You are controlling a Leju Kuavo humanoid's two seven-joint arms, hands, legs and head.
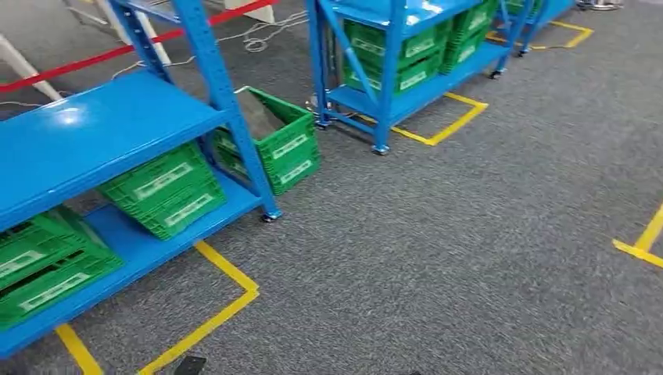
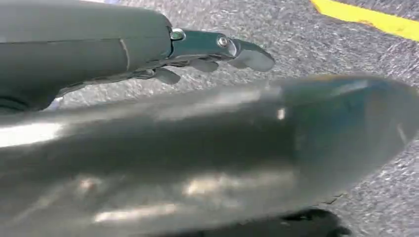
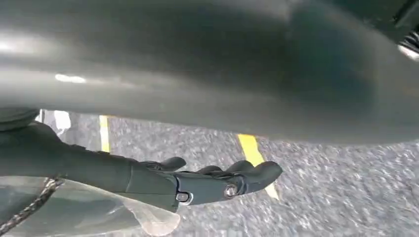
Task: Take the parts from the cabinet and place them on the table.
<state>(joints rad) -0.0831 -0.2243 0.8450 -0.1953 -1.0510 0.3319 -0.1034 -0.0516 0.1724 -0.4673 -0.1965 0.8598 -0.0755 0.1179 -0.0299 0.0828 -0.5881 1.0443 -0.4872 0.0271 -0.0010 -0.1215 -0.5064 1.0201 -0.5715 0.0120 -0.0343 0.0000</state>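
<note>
On the left side of the head view stands a blue rack (image 1: 102,129) with two flat shelves. Green crates sit on its low shelf: one at the far left (image 1: 39,266) and one more to the right of it, tipped a bit (image 1: 166,190). Just past the rack's leg, a third green crate (image 1: 277,141) sits on the grey carpet floor (image 1: 438,258); what is inside it I cannot tell. Yellow tape (image 1: 211,312) makes a box shape on the floor around the rack's foot. A red strip (image 1: 117,51) runs across the upper left of the frame.

In the upper middle stands a second blue rack (image 1: 395,55) with more green crates (image 1: 391,58) on its shelves, and yellow tape around its foot too. More yellow tape (image 1: 645,242) shows at the right edge. The parts cannot be made out in any crate.

In the left wrist view, the left hand (image 2: 207,49) hangs over the carpet. Its fingers are stretched out and a little apart, and it holds nothing.

In the right wrist view, the right hand (image 3: 217,180) also hangs over the carpet near yellow tape. Its fingers are out, a bit bent, and it holds nothing.
</note>
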